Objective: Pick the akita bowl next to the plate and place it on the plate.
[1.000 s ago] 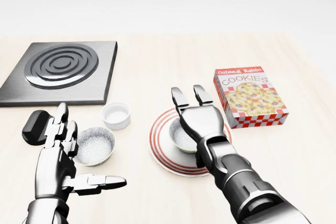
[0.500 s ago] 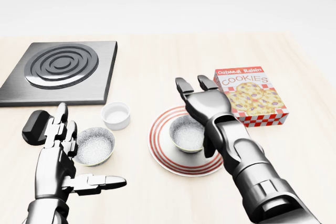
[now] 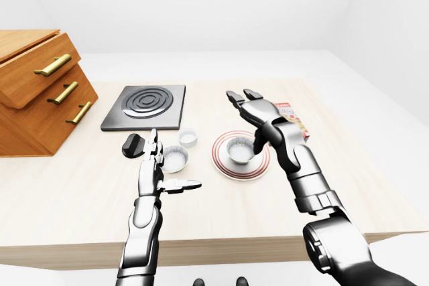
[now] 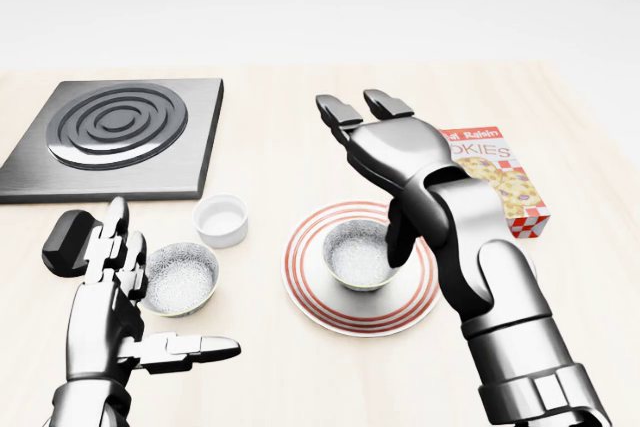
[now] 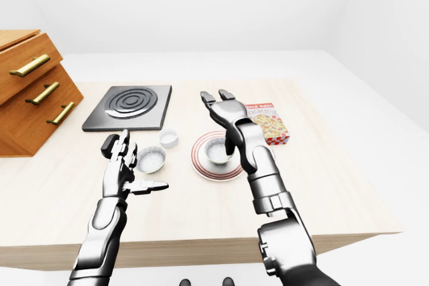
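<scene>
We see pale wood table [image 3: 80,192] in white room, near edge bare; akita bowl [image 4: 358,255] on plate [image 4: 310,307]; right hand [image 4: 385,152] spread, empty; left hand [image 4: 115,282] spread, empty.

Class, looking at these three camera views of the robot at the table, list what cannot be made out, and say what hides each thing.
- Cookie box: left part hidden by the right hand, head view.
- Plate: right rim hidden by the right forearm.
- Black object: partly behind the left hand; unidentifiable.
- Wooden drawers: cut off by the left-eye view's left edge.

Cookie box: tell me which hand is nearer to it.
Right. The right hand hovers open just left of the cookie box, overlapping it in the head view; the left hand sits far left, beyond the plate.
</scene>
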Available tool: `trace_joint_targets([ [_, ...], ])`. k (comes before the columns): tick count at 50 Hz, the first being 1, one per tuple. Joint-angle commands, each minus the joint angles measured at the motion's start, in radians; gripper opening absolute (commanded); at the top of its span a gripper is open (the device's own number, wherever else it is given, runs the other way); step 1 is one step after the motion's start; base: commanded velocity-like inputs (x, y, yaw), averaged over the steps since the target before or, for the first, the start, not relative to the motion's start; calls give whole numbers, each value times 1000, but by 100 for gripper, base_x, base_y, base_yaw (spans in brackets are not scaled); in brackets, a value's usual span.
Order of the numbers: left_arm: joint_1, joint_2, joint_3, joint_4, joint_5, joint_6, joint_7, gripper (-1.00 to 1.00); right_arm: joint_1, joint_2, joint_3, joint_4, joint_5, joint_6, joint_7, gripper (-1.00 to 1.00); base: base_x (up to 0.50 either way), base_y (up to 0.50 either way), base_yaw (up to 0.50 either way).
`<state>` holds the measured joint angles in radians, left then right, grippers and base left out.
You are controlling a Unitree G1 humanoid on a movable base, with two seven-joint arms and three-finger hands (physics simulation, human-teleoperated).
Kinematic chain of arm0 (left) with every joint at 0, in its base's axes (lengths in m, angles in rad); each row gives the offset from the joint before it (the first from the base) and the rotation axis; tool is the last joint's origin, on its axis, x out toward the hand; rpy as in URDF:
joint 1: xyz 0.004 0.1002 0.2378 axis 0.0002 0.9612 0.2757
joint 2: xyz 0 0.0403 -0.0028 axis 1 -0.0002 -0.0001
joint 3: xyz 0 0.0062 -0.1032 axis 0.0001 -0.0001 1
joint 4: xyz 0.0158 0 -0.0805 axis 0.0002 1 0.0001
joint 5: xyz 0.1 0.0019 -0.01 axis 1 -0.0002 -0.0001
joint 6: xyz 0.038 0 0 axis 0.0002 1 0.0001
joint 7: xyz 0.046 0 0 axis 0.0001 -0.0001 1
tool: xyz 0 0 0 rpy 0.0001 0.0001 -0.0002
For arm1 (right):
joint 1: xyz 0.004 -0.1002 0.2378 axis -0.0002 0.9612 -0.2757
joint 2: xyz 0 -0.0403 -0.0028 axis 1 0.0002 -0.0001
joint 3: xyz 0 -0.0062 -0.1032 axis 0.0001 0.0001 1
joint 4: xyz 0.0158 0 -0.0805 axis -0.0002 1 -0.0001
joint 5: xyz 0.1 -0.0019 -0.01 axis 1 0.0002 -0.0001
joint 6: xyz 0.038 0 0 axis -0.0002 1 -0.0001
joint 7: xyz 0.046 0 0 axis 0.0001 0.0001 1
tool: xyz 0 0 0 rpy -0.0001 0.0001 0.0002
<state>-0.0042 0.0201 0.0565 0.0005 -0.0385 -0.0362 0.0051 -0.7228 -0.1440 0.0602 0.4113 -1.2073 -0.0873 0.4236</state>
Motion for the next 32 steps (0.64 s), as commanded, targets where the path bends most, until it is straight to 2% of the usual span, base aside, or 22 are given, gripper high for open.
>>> trace_joint_targets([
  [1,1,0,2,11,-1,-11,0,100,16,-8,-21,-170,10,0,131,100,0,0,0],
  [4,9,-2,-3,-33,0,26,4,100,12,-16,-28,-200,15,0,151,100,0,0,0],
  [5,5,-1,0,-7,-1,4,1,100,14,-17,-29,-211,15,0,159,100,0,0,0],
  [8,3,0,1,-8,-1,7,1,100,17,-20,-33,-247,18,0,184,100,0,0,0],
  [11,-1,1,3,9,-1,-7,1,100,20,-21,-36,-285,22,0,214,100,0,0,0],
  [16,5,0,0,-15,1,10,3,100,29,-25,-41,-337,26,0,247,100,0,0,0],
  [18,2,0,2,1,1,-3,2,100,34,-26,-43,-344,27,0,247,100,0,0,0],
  [19,3,0,1,-6,2,2,3,100,37,-27,-43,-348,27,0,247,100,0,0,0],
  [20,10,-1,-3,-36,3,25,5,100,38,-27,-45,-357,27,0,254,100,0,0,0],
  [21,5,-1,0,-15,3,10,4,100,39,-26,-46,-368,28,0,261,100,0,0,0],
  [22,4,-1,0,-13,3,8,4,100,40,-26,-45,-369,28,0,262,100,0,0,0],
  [24,9,-2,-2,-33,4,24,7,100,42,-28,-49,-388,33,0,270,100,0,0,0],
  [25,2,-1,3,-4,3,1,8,100,44,-30,-52,-404,35,0,275,100,0,0,0],
  [27,5,-2,2,-9,3,3,10,100,45,-31,-53,-415,36,0,275,100,0,0,0],
  [29,0,-1,2,11,4,-13,10,100,43,-33,-57,-457,39,0,275,100,0,0,0],
  [31,5,-1,0,-12,4,5,12,100,35,-36,-61,-503,44,0,275,100,0,0,0],
  [32,5,-1,0,-13,4,6,12,100,30,-39,-64,-516,47,0,275,100,0,0,0],
])
